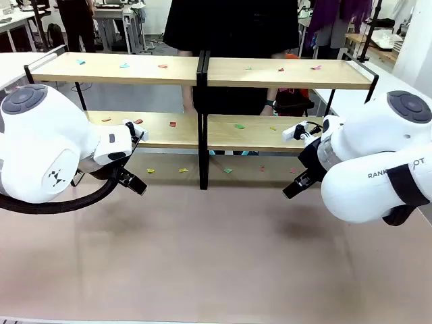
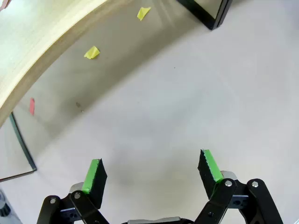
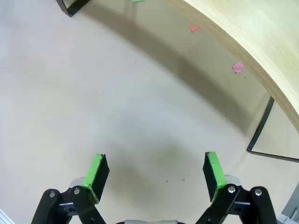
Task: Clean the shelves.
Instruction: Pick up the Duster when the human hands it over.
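Hovering low over the table [image 1: 216,256], left gripper [image 2: 152,165] and right gripper [image 3: 154,168] stand spread, empty. The shelves [image 1: 135,68] span the upper frame, littered with coloured paper scraps [image 1: 173,124]. Cleaning looks unstarted; the next move calls for reaching a scrap.

**Bright workshop, pale desk up front**

We're looking across a broad beige desk [image 1: 216,270], evenly lit, with soft shadows only. A left white table [image 1: 12,67] flanks one side and a right white table [image 1: 347,101] the other. Beyond, grey floor [image 1: 135,98] runs back to work tables [image 1: 115,12] on dark legs. Far right, a wooden bench [image 1: 370,42] stands beside a white wall [image 1: 417,47].
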`<state>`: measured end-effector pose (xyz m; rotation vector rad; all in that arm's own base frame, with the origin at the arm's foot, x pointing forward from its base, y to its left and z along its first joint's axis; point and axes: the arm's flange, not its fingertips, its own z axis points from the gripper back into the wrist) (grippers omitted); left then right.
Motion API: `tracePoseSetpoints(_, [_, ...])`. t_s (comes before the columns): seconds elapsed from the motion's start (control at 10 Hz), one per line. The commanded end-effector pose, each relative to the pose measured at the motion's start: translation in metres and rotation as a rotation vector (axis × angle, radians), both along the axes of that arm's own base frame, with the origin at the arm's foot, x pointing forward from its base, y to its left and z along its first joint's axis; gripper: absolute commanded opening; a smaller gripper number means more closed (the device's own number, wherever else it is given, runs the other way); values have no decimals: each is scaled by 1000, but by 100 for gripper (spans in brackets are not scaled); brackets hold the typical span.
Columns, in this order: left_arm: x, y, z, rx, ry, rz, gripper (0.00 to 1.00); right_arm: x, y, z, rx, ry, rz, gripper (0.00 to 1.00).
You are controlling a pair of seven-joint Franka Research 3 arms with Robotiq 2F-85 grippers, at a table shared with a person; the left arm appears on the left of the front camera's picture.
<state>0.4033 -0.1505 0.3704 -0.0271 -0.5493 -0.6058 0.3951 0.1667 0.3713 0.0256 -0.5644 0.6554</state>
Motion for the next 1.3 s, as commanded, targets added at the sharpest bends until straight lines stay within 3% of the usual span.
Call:
tracePoseSetpoints(0.0, [0,0,0,0,0,0,100,0,0,0,0,0,0,100])
tracePoseSetpoints(1.1, [0,0,0,0,0,0,100,0,0,0,0,0,0,100])
tracePoseSetpoints(1.2, [-11,-8,14,-12,3,-26,100,-1,-12,14,-12,23,21,100])
